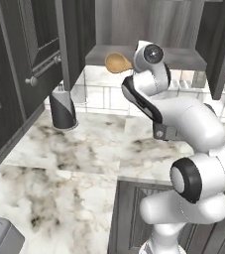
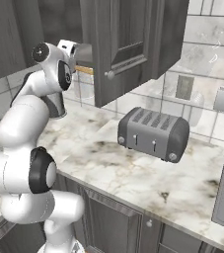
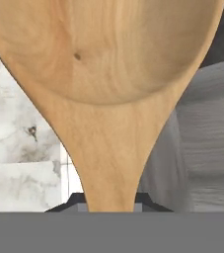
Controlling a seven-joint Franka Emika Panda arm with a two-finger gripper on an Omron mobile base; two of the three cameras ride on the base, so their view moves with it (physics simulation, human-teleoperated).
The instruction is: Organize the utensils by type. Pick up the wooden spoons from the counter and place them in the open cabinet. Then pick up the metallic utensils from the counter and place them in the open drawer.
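In the left base view's upper middle, the wooden spoon (image 1: 118, 62) has its bowl at the front edge of the cabinet (image 1: 183, 58) shelf, left of the arm's wrist. The tool (image 3: 111, 205) is clenched on the spoon's neck, handle running back through it. No readable writing anywhere.
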